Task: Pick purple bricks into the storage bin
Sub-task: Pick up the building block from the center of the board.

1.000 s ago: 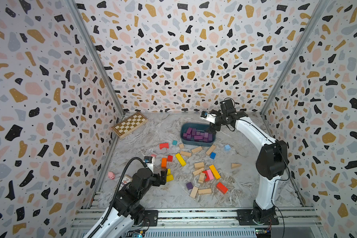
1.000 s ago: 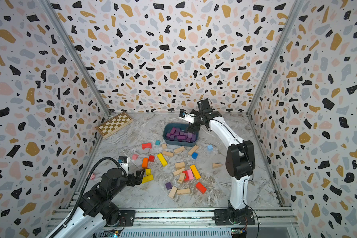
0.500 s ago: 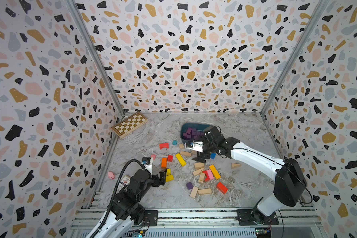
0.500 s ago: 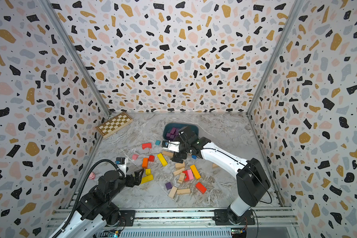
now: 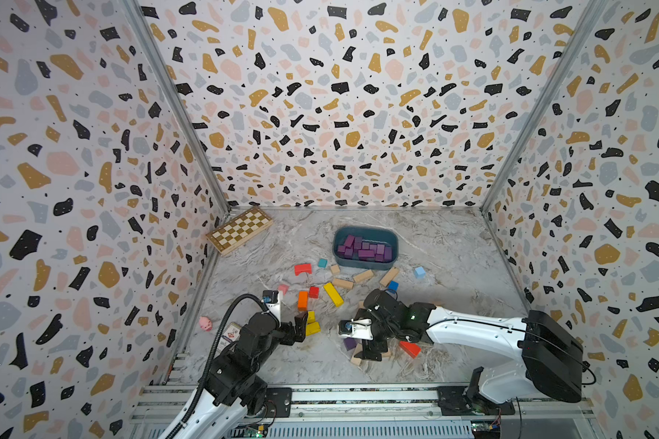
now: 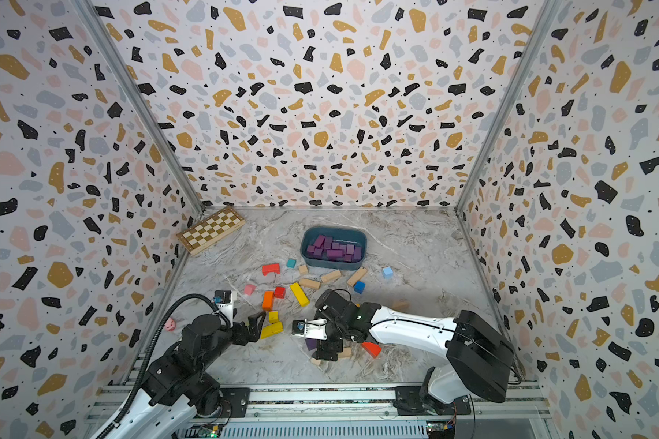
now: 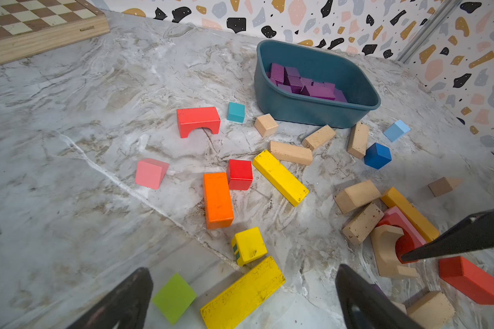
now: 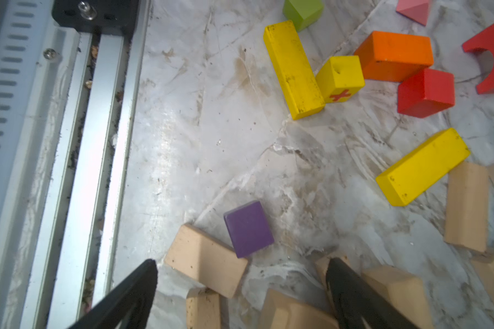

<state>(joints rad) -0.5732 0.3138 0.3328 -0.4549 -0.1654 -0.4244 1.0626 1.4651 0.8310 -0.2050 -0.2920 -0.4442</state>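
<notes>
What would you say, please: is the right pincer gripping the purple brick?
No, the purple brick lies untouched beyond the tips of the open right pincer.

A robotics lab test cell, not a lived-in room: three tall panels papered in terrazzo print (image 5: 339, 114) box in a marble-patterned tabletop (image 5: 446, 243), joined at the corners by bare aluminium posts (image 5: 176, 114). Along the front edge runs an aluminium rail (image 5: 358, 395) carrying two white-and-black robot arms, the left arm (image 5: 240, 357) and the right arm (image 5: 472, 334). Painted wooden toy blocks (image 5: 333, 293) and a wooden chessboard (image 5: 239, 229) lie on the tabletop.
</notes>
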